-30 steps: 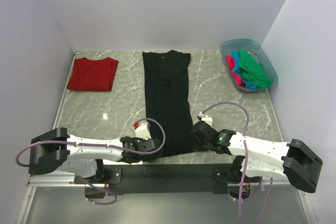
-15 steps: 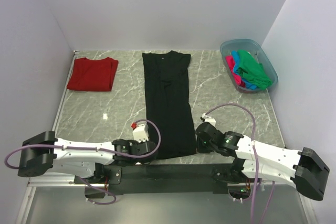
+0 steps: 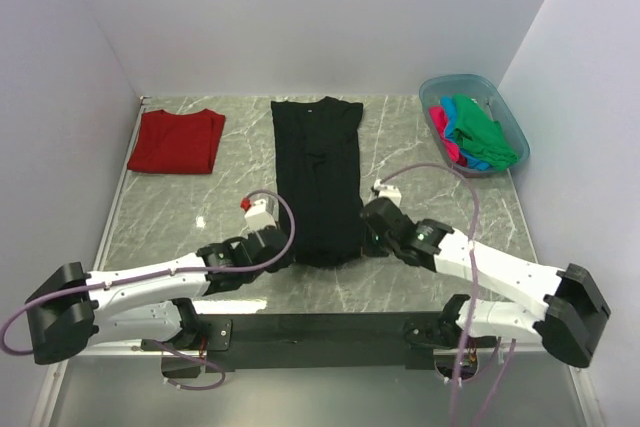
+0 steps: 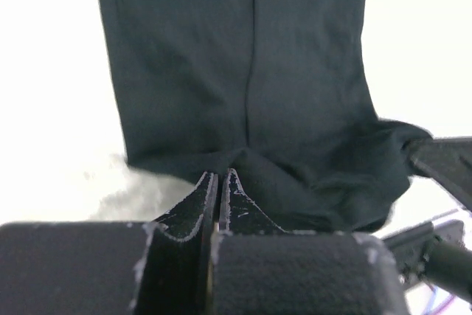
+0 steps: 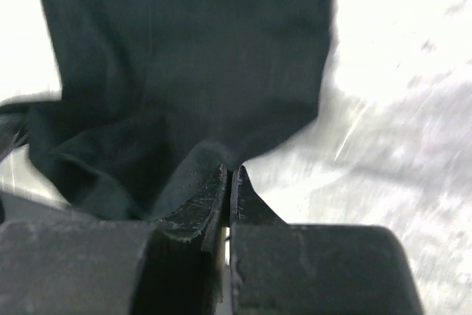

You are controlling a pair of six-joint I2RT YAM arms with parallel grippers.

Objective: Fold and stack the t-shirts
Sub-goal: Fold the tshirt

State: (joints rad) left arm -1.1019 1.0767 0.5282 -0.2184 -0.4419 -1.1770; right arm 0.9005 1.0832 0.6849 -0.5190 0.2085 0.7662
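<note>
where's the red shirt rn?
Top view: the red t-shirt lies folded flat at the far left of the table, apart from the long black t-shirt to its right.

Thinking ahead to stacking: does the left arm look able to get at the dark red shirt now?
Probably not yet: the left gripper is shut on the hem of the black t-shirt. Otherwise nothing stands between it and the dark red shirt.

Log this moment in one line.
left gripper: shut on large black cloth t-shirt hem | right gripper: same hem | dark red cloth t-shirt: folded, far-left
</note>
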